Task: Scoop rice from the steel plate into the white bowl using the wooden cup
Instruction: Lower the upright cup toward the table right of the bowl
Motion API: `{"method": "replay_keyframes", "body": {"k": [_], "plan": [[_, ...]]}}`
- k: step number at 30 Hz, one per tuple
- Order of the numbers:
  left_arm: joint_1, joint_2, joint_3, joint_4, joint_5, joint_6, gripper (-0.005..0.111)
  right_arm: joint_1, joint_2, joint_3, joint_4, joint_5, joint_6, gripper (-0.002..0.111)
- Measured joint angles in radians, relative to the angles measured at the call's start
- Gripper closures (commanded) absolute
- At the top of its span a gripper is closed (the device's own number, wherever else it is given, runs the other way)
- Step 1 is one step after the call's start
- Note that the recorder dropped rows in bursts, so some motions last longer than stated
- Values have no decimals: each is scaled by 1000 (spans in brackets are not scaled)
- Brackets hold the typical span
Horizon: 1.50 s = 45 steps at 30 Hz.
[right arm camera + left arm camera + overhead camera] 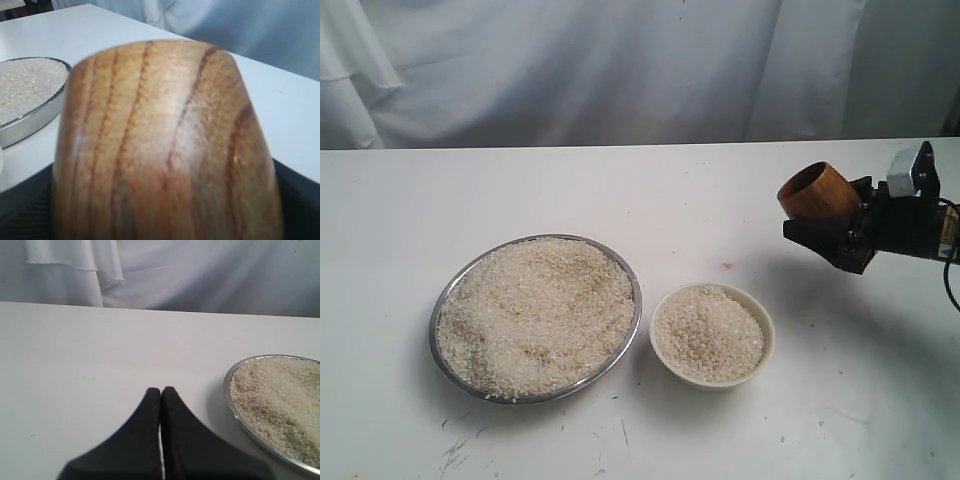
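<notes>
The steel plate (450, 290) lies left of centre, heaped with rice (535, 315). Just right of it stands the white bowl (763, 355), filled with rice (708, 333) nearly to its rim. At the right edge, above the table, my right gripper (835, 222) is shut on the wooden cup (818, 192), which is tilted with its mouth toward the upper left. Up close the cup (165, 145) fills the right wrist view, with the plate (30, 120) behind it. My left gripper (161, 390) is shut and empty over bare table, beside the plate (235, 410); the exterior view does not show it.
A white cloth backdrop (620, 70) hangs behind the white table (620, 190). A small red speck (726, 266) marks the table above the bowl. Dark scuffs (455, 455) lie near the front edge.
</notes>
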Motion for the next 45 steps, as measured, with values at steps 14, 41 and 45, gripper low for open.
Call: {"method": "replay_keyframes", "body": {"k": [14,41,45], "plan": [[0,0,0,0,0,0,107,0,-188,0,-292,0,202,108],[0,0,0,0,0,0,107,23,-144,97,-326,1,139,108],[0,0,0,0,0,0,107,23,-144,116,-326,1,153,108]]}}
